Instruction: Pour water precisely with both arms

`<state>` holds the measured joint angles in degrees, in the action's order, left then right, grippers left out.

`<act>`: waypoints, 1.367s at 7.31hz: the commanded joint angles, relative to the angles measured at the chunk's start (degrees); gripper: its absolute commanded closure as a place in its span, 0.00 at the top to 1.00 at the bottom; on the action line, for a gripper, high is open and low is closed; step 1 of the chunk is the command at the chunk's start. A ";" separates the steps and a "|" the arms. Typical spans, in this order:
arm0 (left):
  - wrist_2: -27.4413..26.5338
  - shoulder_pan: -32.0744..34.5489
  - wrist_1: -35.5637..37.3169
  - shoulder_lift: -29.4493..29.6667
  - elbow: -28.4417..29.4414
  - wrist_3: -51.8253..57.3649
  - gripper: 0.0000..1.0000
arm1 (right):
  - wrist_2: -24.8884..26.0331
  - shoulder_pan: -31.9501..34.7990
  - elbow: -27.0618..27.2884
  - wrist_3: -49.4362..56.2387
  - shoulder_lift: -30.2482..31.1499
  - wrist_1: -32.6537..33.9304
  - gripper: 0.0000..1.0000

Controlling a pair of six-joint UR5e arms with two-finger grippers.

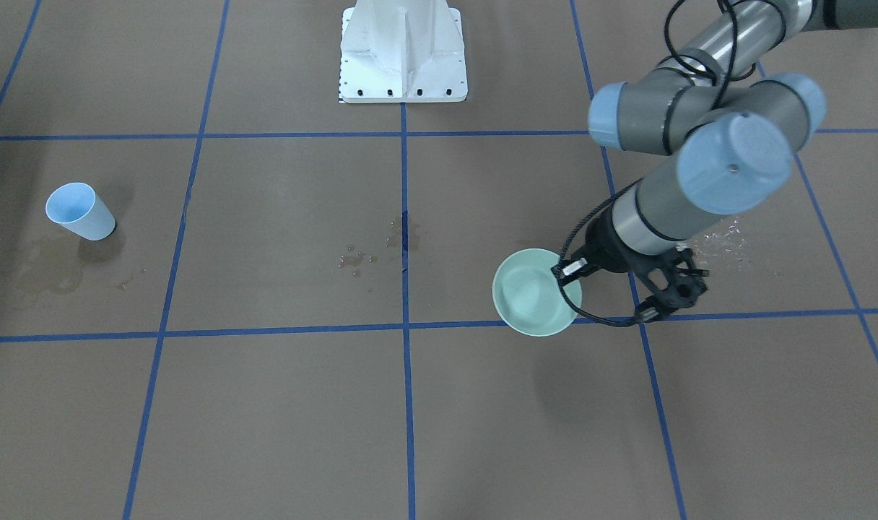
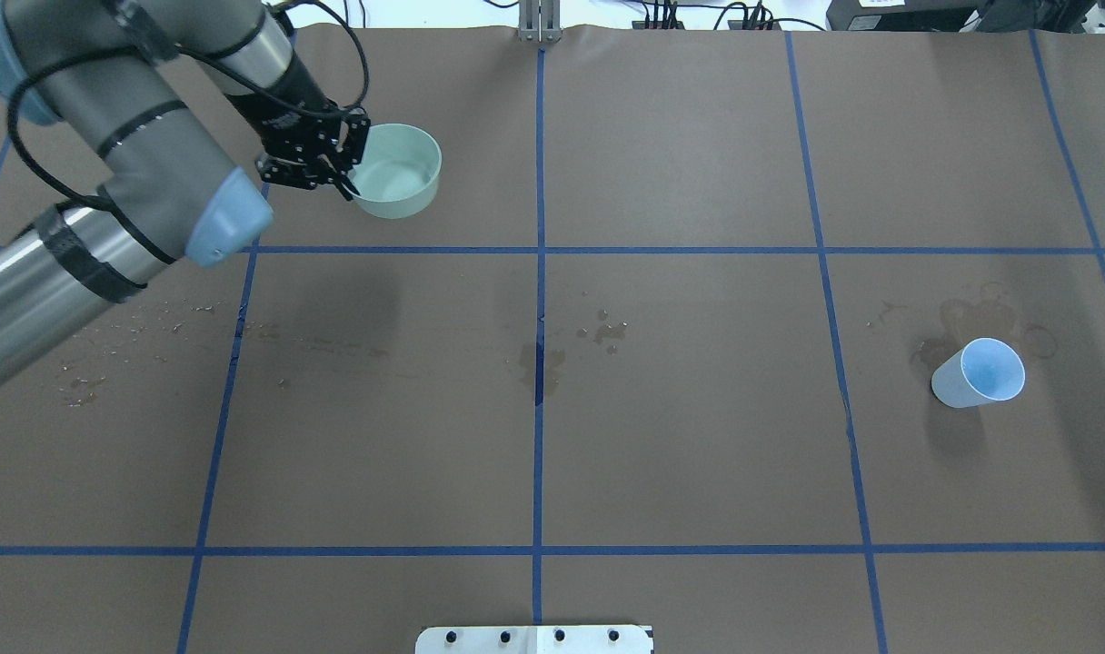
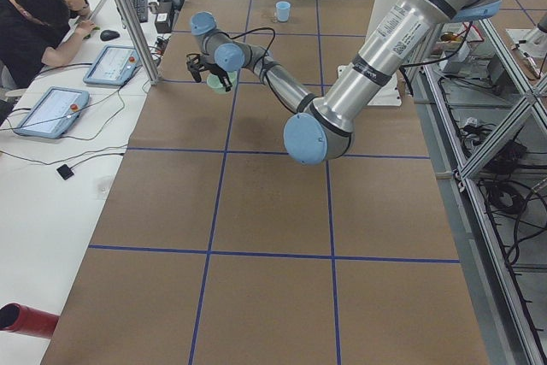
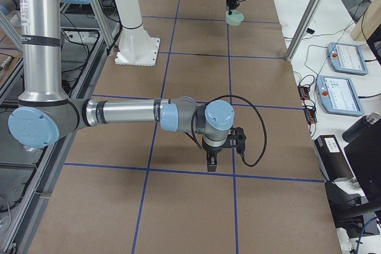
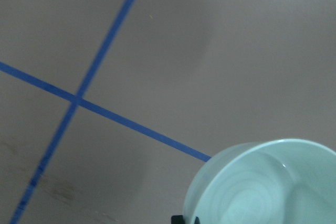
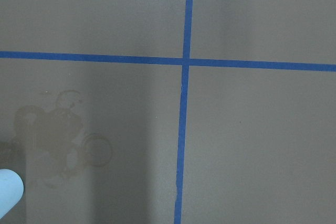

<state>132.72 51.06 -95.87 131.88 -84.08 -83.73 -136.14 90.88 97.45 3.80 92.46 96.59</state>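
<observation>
Green bowl point(image 2: 403, 173) is held by its rim in the left pincer point(image 2: 347, 176), being carried over the table. Right pincer point(image 4: 214, 157) (far off): wide open and empty.

On my side of the white pedestal point(image 4: 137, 44), my right arm point(image 4: 119, 113) reaches across the desk point(image 4: 178, 212), its hand point(image 4: 211, 163) pointing down; beyond the pedestal, the left hand point(image 4: 232, 8) touches a green bowl point(image 4: 235, 20).

Left arm point(image 2: 153, 163), right arm point(image 4: 41, 57) same build: silver-grey tubes point(image 4: 122, 113), light-blue joint caps point(image 1: 731, 162), black external cables point(image 1: 589, 217), white bolted pedestal point(image 1: 403, 50)
</observation>
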 commanded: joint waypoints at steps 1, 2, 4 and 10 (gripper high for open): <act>-8.31 -8.30 -12.69 4.07 8.53 -9.84 0.00 | 0.00 0.00 0.02 -0.02 0.00 0.00 0.99; -10.36 -10.86 -16.15 5.65 11.62 -12.40 0.00 | 0.00 0.00 -0.06 -0.02 0.00 0.00 0.99; -10.38 -12.12 -16.19 6.90 12.62 -13.03 0.00 | 0.00 0.00 0.02 0.15 -0.09 0.00 0.99; -12.05 -13.44 -16.10 8.74 15.52 -12.60 0.74 | 0.00 0.00 0.11 0.07 -0.35 0.00 0.99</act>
<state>120.72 37.66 -112.13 140.70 -68.73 -96.65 -136.14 90.88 97.50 3.94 92.23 96.59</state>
